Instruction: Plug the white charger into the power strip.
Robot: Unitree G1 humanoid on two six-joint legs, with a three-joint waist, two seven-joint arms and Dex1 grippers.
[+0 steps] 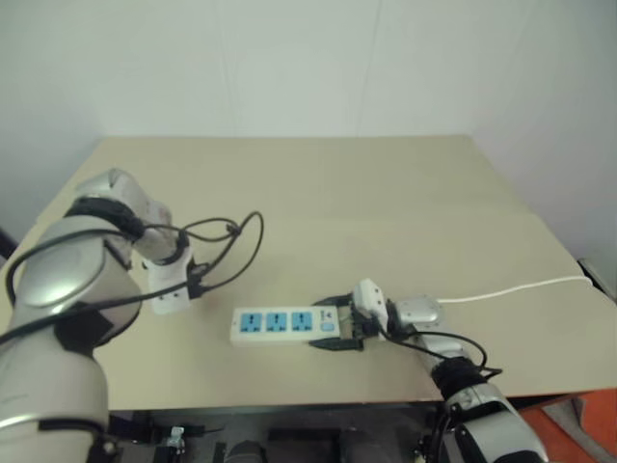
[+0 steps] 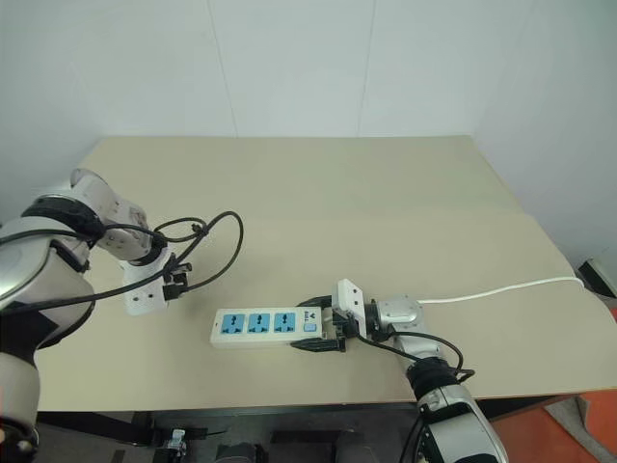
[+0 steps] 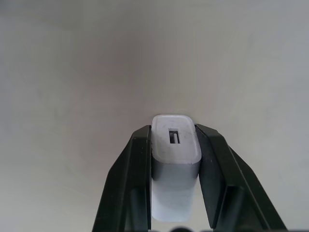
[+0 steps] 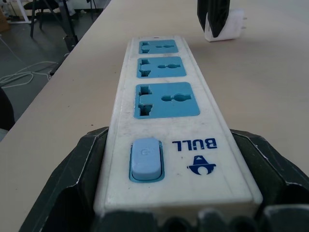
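White against the tan table [image 1: 386,203], the strip [image 1: 284,325] lies flat with its three blue sockets facing up. At its switch end the right gripper [image 4: 178,208] has its black fingers pressed on both long sides, clamping the strip, probably to brace it so that a push from above will not slide it. The cord [image 1: 521,287] runs away from that same end toward the table's right edge. Off the strip's far end, well apart from it, the left gripper [image 3: 175,145] points steeply down at the table, its two fingers pinched on the charger [image 3: 175,164] from either side. The charger's port end faces the wrist, and from the strip its prongs show sticking out sideways. So it likely needs lifting and turning prongs-down before it goes over a socket.
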